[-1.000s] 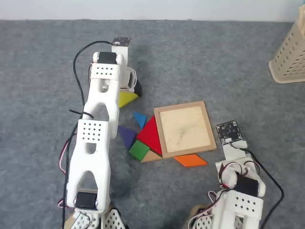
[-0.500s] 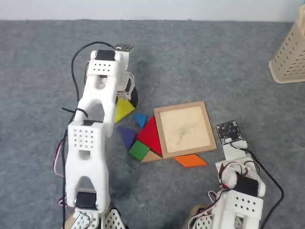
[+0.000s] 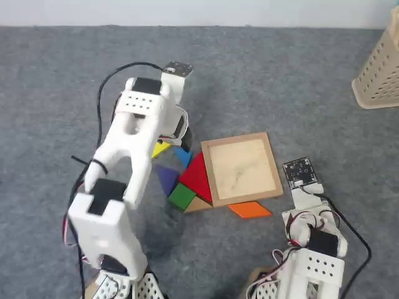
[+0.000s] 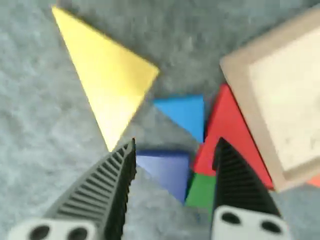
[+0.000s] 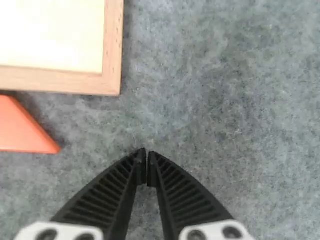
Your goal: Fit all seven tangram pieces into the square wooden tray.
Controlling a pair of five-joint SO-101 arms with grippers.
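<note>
Grey carpet point(image 3: 299, 81) covered the work surface in every view.

High view: 1 square wooden tray point(image 3: 207, 174) lay flat near the centre. All 7 tangram pieces lay on the carpet outside it. Count: 1 yellow triangle point(image 3: 161, 148), 1 blue triangle point(image 3: 182, 156), 1 red triangle point(image 3: 196, 177), 1 purple piece point(image 3: 167, 177), 1 green square point(image 3: 182, 196), 1 tan triangle point(image 3: 198, 204) and 1 orange parallelogram point(image 3: 249, 209). The red triangle touched the tray's left rim. The orange parallelogram lay just beside the near rim. The left arm point(image 3: 137, 124) extended over the yellow triangle. The right arm point(image 3: 315, 261) sat near the tray's right-hand near corner. 1 beige perforated container point(image 3: 380, 62) stood at the far right edge.

Left wrist view: the left gripper point(image 4: 175, 145) hung above the carpet with its jaws spread apart and nothing between them. Below it lay the purple piece, with the yellow, blue, red and green pieces around it. The tray rim bordered the red triangle.

Right wrist view: the right gripper point(image 5: 146, 152) had its jaws pressed together on nothing, above bare carpet. 1 tray corner and 1 tip of the orange parallelogram lay beyond the fingertips.
</note>
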